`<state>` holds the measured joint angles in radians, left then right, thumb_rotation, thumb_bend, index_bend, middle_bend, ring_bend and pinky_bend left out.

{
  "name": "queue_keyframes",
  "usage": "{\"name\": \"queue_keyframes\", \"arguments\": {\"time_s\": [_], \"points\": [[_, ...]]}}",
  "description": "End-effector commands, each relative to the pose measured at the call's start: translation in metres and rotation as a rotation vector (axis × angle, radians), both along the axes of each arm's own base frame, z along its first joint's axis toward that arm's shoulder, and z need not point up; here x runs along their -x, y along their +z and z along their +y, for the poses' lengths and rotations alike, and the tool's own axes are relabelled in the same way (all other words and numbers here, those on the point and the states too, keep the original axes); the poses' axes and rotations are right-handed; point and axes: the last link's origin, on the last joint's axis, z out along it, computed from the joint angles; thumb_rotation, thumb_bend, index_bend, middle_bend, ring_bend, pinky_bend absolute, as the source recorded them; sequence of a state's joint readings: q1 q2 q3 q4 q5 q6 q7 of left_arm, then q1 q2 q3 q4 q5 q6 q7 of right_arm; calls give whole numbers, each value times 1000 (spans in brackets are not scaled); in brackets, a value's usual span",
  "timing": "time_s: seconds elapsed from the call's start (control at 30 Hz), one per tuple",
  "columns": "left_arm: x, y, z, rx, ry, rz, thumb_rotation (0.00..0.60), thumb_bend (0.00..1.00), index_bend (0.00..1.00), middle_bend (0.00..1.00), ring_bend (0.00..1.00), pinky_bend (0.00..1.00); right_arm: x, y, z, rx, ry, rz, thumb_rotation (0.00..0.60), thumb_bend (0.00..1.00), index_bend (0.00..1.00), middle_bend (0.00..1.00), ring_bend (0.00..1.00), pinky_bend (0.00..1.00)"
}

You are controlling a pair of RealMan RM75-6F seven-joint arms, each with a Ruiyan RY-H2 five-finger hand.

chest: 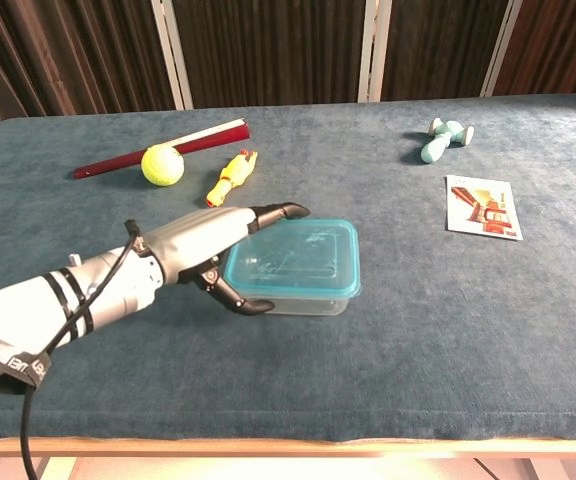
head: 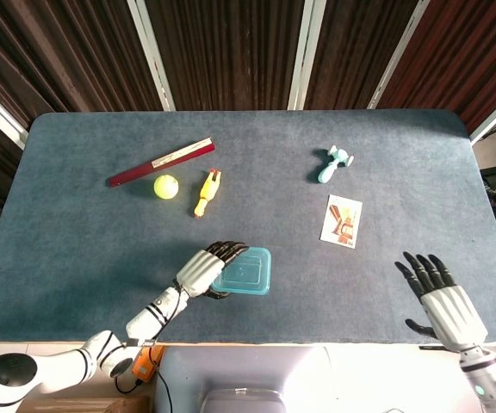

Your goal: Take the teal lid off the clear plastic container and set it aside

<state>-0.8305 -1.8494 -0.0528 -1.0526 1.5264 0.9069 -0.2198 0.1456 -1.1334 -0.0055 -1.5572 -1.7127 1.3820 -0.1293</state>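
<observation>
The clear plastic container [chest: 303, 300] with its teal lid [head: 246, 270] [chest: 296, 258] on top stands at the front middle of the table. My left hand [head: 203, 270] [chest: 203, 250] grips its left end. The fingers [chest: 280, 212] lie along the lid's back left edge, and the thumb curls against the front left wall. My right hand [head: 442, 303] hovers open with its fingers spread over the table's front right edge. It is far from the container and shows only in the head view.
A yellow-green ball [head: 166, 186], a yellow rubber chicken [head: 206, 192] and a red stick [head: 160, 162] lie behind the container on the left. A teal toy [head: 333, 163] and a picture card [head: 341, 220] lie to the right.
</observation>
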Motion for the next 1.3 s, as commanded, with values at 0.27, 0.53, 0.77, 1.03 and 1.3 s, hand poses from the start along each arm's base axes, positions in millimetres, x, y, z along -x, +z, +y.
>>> {"name": "queue_keyframes", "arguments": {"time_s": [0.27, 0.53, 0.77, 1.03, 1.3], "points": [[-8, -3, 1, 12, 18, 6, 600, 327, 49, 466, 338, 441, -60, -90, -82, -193, 227, -101, 600, 253, 430, 0, 0, 0], [-10, 1, 2, 19, 34, 5, 600, 328, 40, 477, 350, 448, -88, -123, -92, -220, 302, -153, 600, 330, 529, 17, 0, 0], [-12, 1, 2, 23, 39, 9, 600, 329, 29, 477, 351, 449, -105, -145, -96, -238, 326, -170, 600, 345, 578, 43, 0, 0], [-12, 1, 1, 25, 45, 8, 600, 328, 27, 480, 355, 452, -120, -164, -97, -242, 348, -167, 600, 367, 603, 61, 0, 0], [-12, 2, 2, 22, 45, 9, 600, 326, 24, 479, 355, 452, -130, -177, -97, -257, 351, -146, 600, 367, 620, 66, 0, 0]]}}
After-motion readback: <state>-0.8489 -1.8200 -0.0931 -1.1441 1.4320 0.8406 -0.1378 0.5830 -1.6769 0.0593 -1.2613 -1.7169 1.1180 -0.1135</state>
